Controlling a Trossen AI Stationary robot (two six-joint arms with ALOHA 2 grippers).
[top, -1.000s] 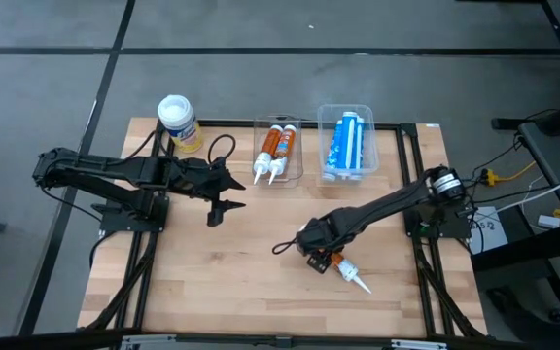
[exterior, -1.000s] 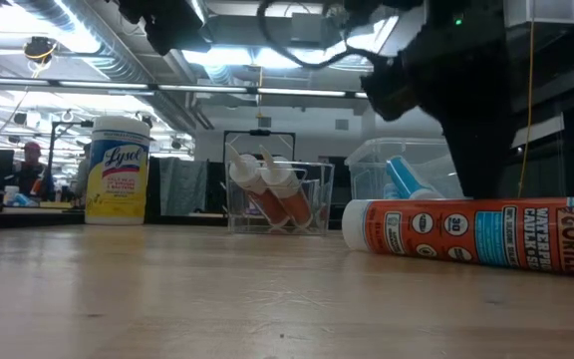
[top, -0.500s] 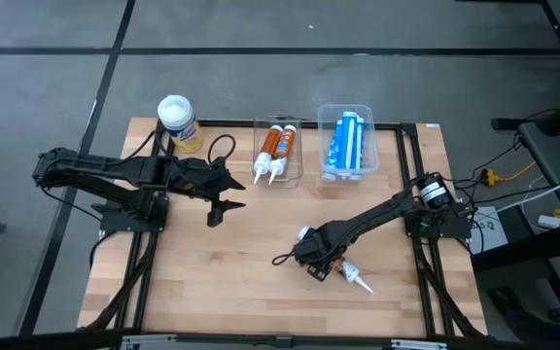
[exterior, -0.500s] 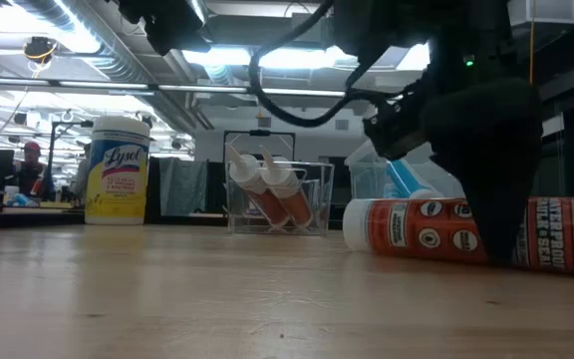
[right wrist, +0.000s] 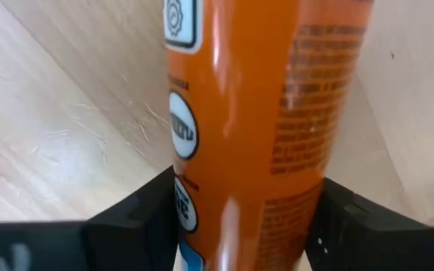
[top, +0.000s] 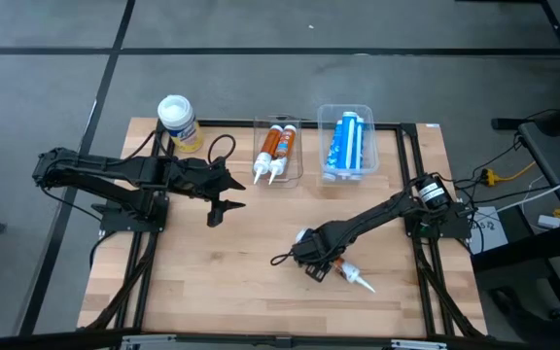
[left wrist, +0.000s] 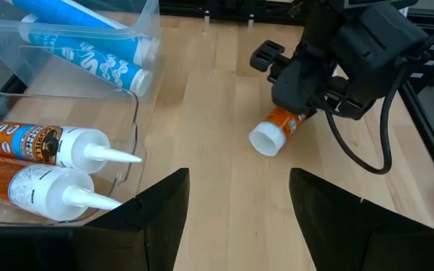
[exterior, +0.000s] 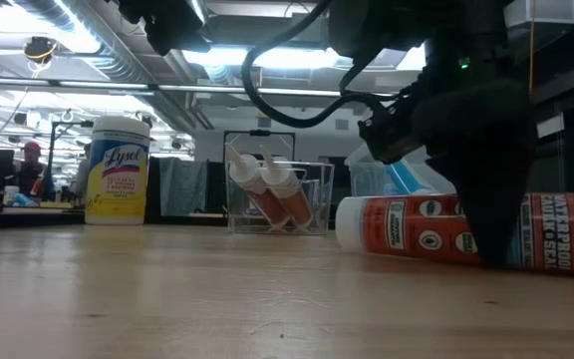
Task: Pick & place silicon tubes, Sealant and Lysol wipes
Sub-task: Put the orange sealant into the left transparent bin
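An orange sealant tube (top: 336,265) lies on its side on the wooden table, toward the near right, with its white nozzle (top: 361,284) pointing to the near right. My right gripper (top: 321,259) is down over it and shut on its body; it also shows in the low view (exterior: 486,249). The Lysol wipes (top: 176,119) stand upright on their base at the far left. My left gripper (top: 224,194) is open and empty, left of the table's middle, above the table. My right gripper pinches the orange tube's body (right wrist: 239,188) between its two fingers (right wrist: 134,218), about midway along the tube. The fingers come from above, pointing down, and lie across the tube. The tube (exterior: 417,227) lies on the table on its side.
Two clear bins stand at the far edge: one (top: 277,151) holds two orange tubes, the other (top: 346,144) holds blue tubes. Black frame rails run along the table's left and right sides. Bare wood lies between the arms.
My right gripper has come down over the orange tube, going a little toward the table's near edge, and its fingers now stand on both sides of the tube's body. The tube has shifted slightly along the table.
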